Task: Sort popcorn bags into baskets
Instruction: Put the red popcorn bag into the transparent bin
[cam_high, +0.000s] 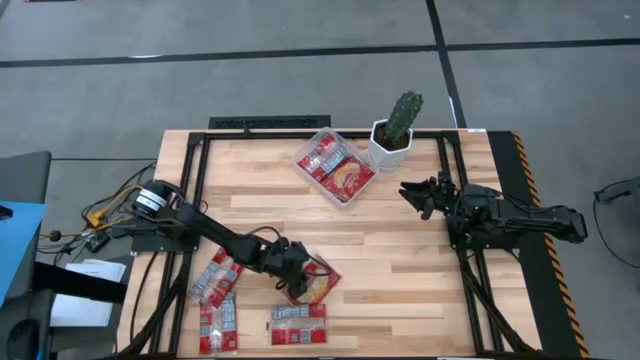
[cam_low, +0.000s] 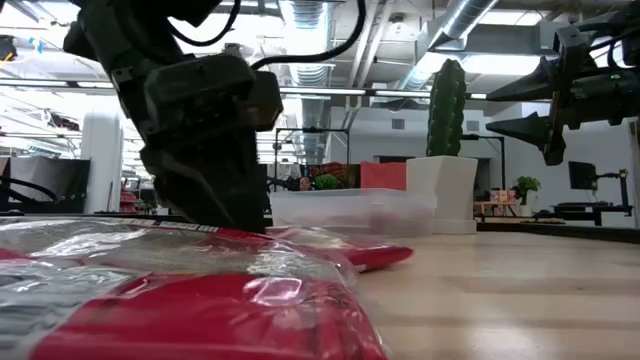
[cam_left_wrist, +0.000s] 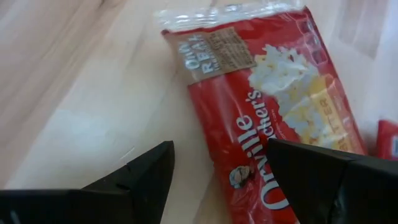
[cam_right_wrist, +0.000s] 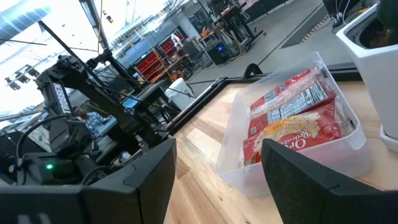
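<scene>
Several red popcorn bags lie flat at the table's near left: one under my left gripper, the others beside it. My left gripper is open and low over that bag. One finger stands over the bag's red face, the other over bare wood beside its long edge. The clear tub at the far middle holds two bags. My right gripper is open and empty in the air, to the tub's right. My left gripper comes down at the bag slanting from above, its fingers astride one long edge. I cannot tell whether either finger touches the bag, which lies flat on the table.
A white faceted pot with a cactus stands just right of the tub, close to my right gripper. A black frame runs along the table's edges. Bare wood lies between the bags and the right arm.
</scene>
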